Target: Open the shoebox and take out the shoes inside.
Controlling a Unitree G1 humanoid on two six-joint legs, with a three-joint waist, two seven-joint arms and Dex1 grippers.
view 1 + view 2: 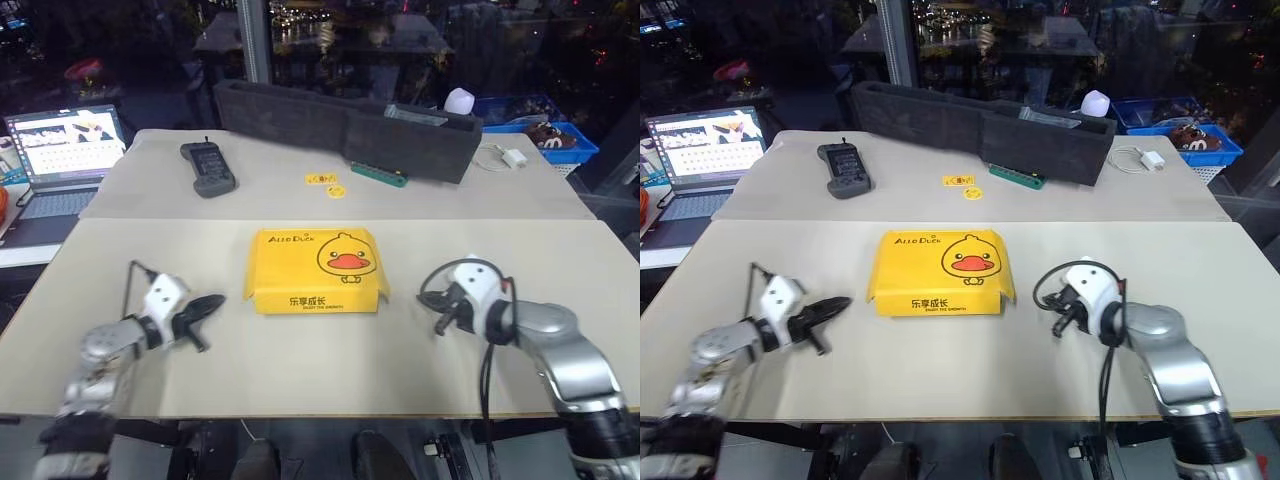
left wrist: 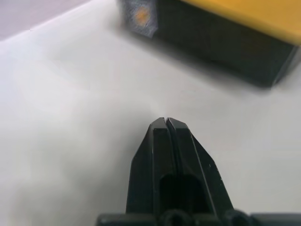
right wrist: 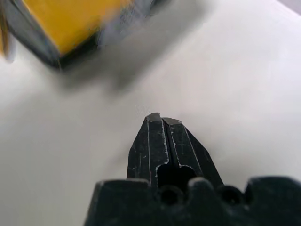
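The shoebox (image 1: 318, 270) sits lid-down at frame centre on the counter (image 1: 300, 370), flanked by the left end effector (image 1: 208, 305) and right end effector (image 1: 437, 300) (both pressed together, empty), probably poised to lift its lid.

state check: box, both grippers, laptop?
shoebox: lid closed, flat on table
left gripper: shut, empty, apart from the box
right gripper: shut, empty, apart from the box
laptop: open, screen lit
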